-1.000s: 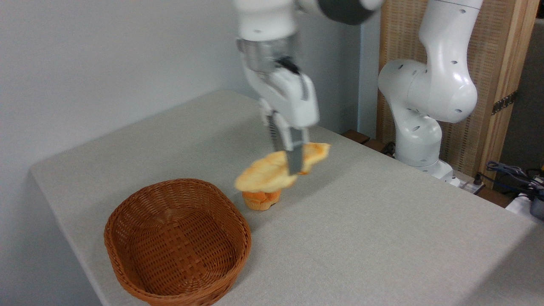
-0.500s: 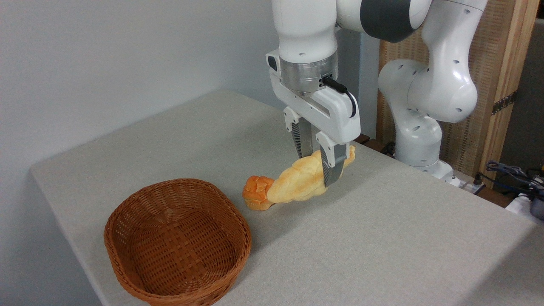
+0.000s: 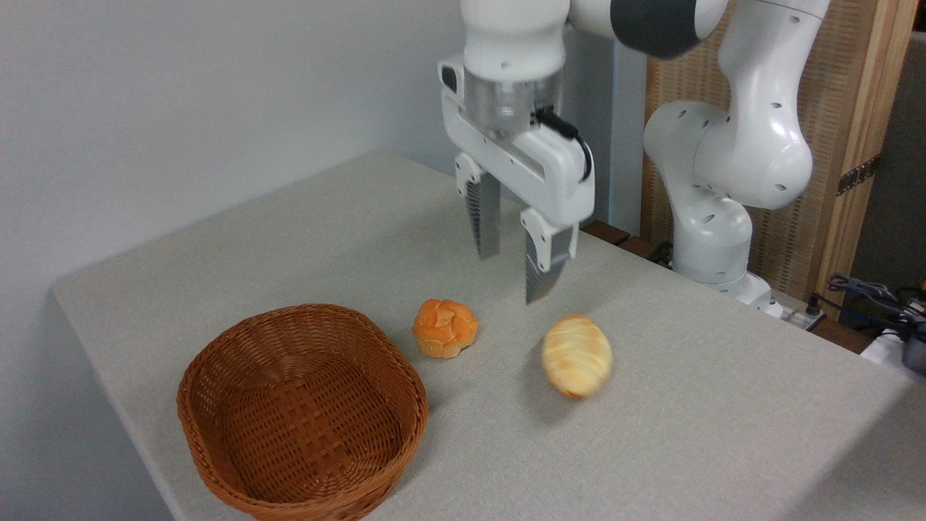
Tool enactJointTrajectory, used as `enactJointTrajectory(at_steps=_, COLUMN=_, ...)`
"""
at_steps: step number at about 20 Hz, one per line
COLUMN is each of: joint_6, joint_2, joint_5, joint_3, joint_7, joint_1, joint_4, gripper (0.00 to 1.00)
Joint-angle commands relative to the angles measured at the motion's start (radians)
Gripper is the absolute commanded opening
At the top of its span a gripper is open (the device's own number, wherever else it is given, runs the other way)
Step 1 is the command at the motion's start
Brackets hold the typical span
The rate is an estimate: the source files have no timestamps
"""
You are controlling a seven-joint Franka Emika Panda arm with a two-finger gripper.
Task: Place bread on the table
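Bread (image 3: pixel 576 355): no longer clamped between the fingers as half a second ago, now blurred on the table (image 3: pixel 694 405), right of the small orange bun (image 3: pixel 445 328) and clear of it. Wicker basket (image 3: pixel 302 412): unmoved at the near-left corner close to the table's front edge, empty; wide bare tabletop lies to the right of and behind the loaf. Gripper (image 3: pixel 512 273): raised above the surface, up and left of the loaf, jaws spread wide, holding and touching nothing.
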Motion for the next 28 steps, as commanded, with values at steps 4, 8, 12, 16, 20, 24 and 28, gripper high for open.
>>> enactJointTrajectory(at_steps=4, joint_6=-0.093, joint_2=0.135, joint_5=-0.052, joint_3=-0.090, joint_7=-0.131, joint_1=-0.009, joint_4=0.284, gripper=1.00)
enactJointTrajectory(at_steps=8, joint_6=-0.158, joint_2=0.276, joint_5=-0.046, joint_3=-0.133, joint_7=-0.227, joint_1=-0.009, joint_4=0.510, gripper=1.00)
enactJointTrajectory(at_steps=12, joint_6=-0.164, joint_2=0.312, joint_5=-0.038, joint_3=-0.181, joint_7=-0.246, joint_1=0.002, joint_4=0.567, gripper=1.00)
enactJointTrajectory(at_steps=16, joint_6=-0.166, joint_2=0.384, joint_5=0.025, joint_3=-0.228, joint_7=-0.287, joint_1=0.002, joint_4=0.567, gripper=1.00)
enactJointTrajectory(at_steps=20, joint_6=-0.167, joint_2=0.393, joint_5=0.025, joint_3=-0.228, joint_7=-0.322, joint_1=0.002, joint_4=0.568, gripper=1.00)
enactJointTrajectory(at_steps=24, joint_6=-0.172, joint_2=0.416, joint_5=0.028, joint_3=-0.228, joint_7=-0.312, joint_1=0.003, joint_4=0.594, gripper=1.00)
enactJointTrajectory(at_steps=28, joint_6=-0.170, joint_2=0.422, joint_5=0.025, joint_3=-0.224, joint_7=-0.301, joint_1=0.005, joint_4=0.605, gripper=1.00)
